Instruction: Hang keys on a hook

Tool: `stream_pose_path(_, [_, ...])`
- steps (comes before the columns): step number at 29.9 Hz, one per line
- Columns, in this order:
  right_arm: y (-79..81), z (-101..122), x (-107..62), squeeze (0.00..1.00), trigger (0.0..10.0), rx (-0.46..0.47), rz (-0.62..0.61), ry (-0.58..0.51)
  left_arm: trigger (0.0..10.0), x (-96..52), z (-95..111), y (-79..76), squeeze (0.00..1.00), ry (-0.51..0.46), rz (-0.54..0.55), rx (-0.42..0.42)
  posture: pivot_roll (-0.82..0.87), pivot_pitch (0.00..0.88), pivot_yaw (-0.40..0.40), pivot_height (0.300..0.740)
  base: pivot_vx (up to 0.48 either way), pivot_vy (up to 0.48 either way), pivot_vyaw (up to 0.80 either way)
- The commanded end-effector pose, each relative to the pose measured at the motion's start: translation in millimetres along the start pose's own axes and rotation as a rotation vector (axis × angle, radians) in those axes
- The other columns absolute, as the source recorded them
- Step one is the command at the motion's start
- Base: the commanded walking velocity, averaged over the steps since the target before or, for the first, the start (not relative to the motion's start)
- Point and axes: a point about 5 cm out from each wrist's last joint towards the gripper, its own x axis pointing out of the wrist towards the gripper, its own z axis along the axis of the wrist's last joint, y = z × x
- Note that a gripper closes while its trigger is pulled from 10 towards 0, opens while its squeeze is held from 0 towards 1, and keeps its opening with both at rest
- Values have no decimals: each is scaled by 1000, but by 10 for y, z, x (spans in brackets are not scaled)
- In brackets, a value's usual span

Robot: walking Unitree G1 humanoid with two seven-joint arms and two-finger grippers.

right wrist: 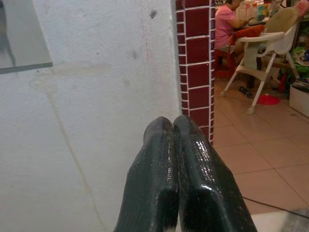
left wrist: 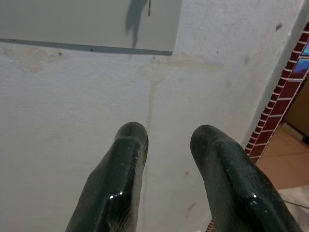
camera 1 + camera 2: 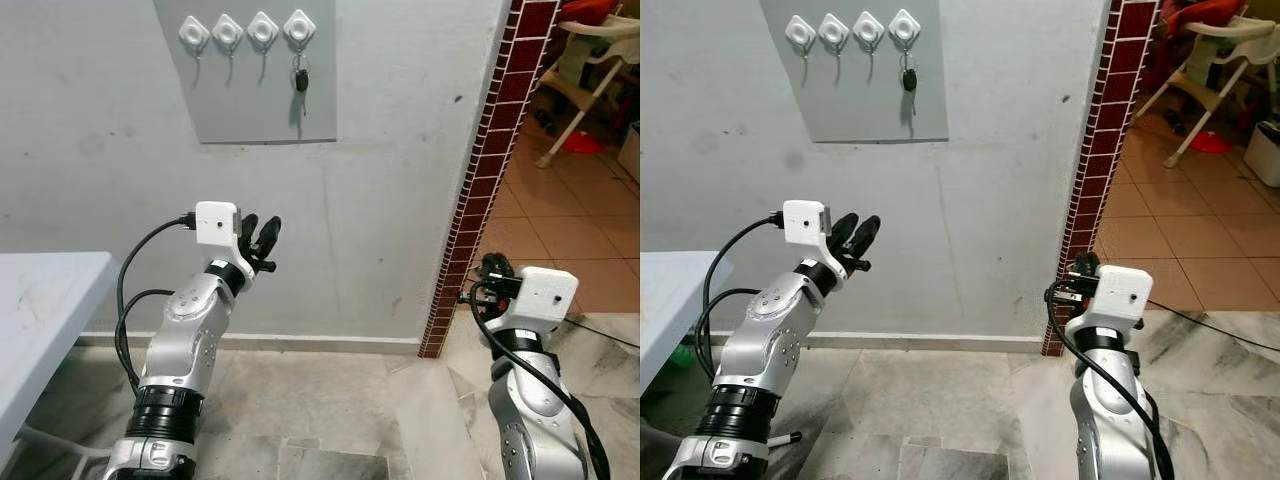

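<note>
While keys (image 3: 301,79) on rightmost hook (image 3: 299,30), left gripper (image 3: 262,240) fingers apart, empty; right gripper (image 1: 173,126) fingers pressed together, empty.

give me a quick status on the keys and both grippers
Left gripper open, raised below the board. Right gripper shut, empty, low by the brick edge. Keys hang on rightmost hook. Nothing in the way.

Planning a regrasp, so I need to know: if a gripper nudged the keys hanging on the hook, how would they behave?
The keys hang freely from the rightmost hook, so they would probably swing rather than stay put. The small dark bunch looks light and loosely linked, so likely floppy. An upward push might lift them off the hook.
</note>
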Motion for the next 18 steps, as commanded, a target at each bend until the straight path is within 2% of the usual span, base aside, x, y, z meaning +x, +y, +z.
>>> stream_pose_path(1, [60,64,31,0,10000,5,13,-30,10000,8,49,55,0,-13,6,1,19,0,96,740,0,0,0])
stream_pose_path(6, [102,82,73,0,10000,11,36,-34,10000,2,38,70,0,-11,12,1,30,0,80,740,0,433,0])
stream_pose_path(18, [146,68,60,0,10000,12,62,-25,10000,-65,-12,107,0,0,32,-6,44,0,62,740,0,438,0])
